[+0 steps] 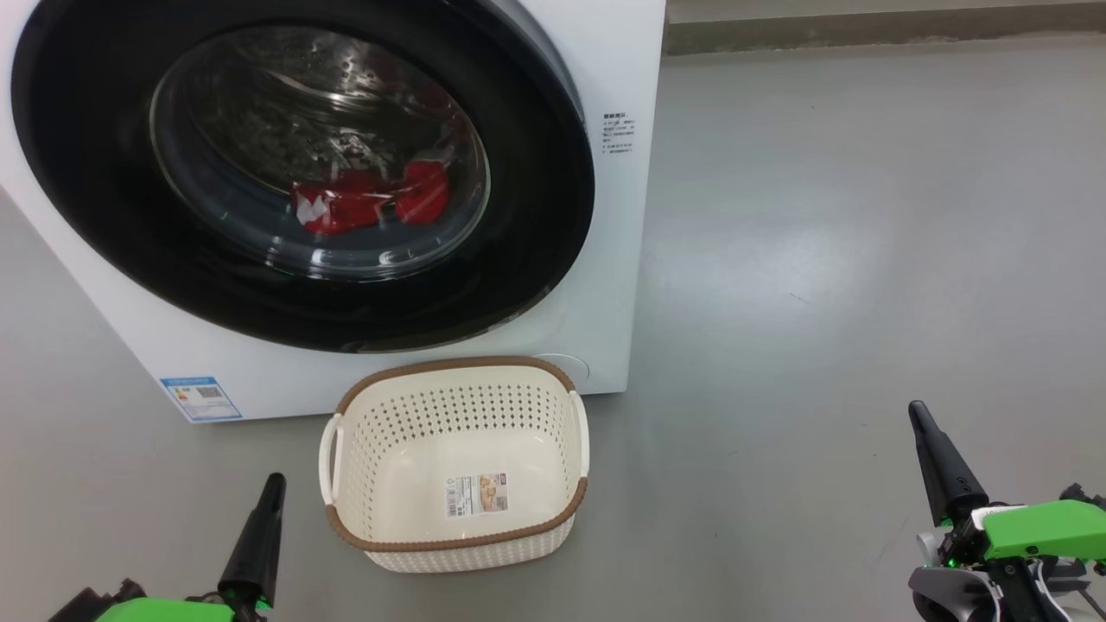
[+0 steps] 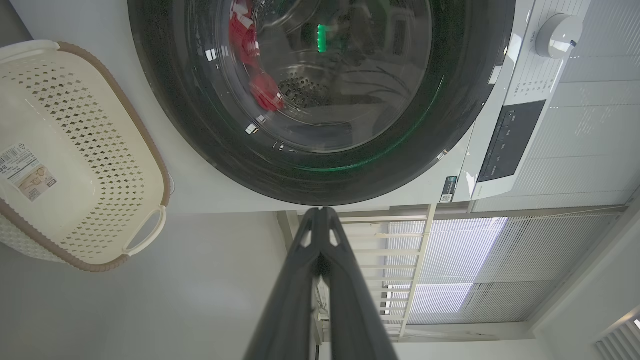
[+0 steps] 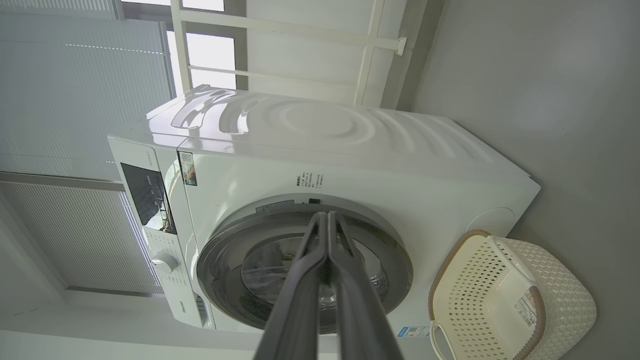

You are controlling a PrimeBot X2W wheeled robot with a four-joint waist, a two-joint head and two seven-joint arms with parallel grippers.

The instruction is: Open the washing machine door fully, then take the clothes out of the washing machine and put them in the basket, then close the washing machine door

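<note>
The white washing machine (image 1: 605,285) stands ahead with its round washing machine door (image 1: 104,225) shut, black rim around bulging glass. Red clothes (image 1: 371,200) lie in the drum behind the glass. The cream basket (image 1: 458,531) with a brown rim sits empty on the floor in front of the machine. My left gripper (image 1: 275,480) is shut at the lower left, left of the basket. My right gripper (image 1: 916,409) is shut at the lower right, well clear of the basket. The left wrist view has the door (image 2: 200,145), clothes (image 2: 265,95) and basket (image 2: 150,150). The right wrist view has the machine (image 3: 350,150) and basket (image 3: 560,295).
Grey floor (image 1: 864,259) spreads wide to the right of the machine. A blue label (image 1: 200,398) sits at the machine's lower left corner. The control panel with a knob (image 2: 557,35) is on the machine's front. A white railing (image 3: 300,30) and window blinds stand behind it.
</note>
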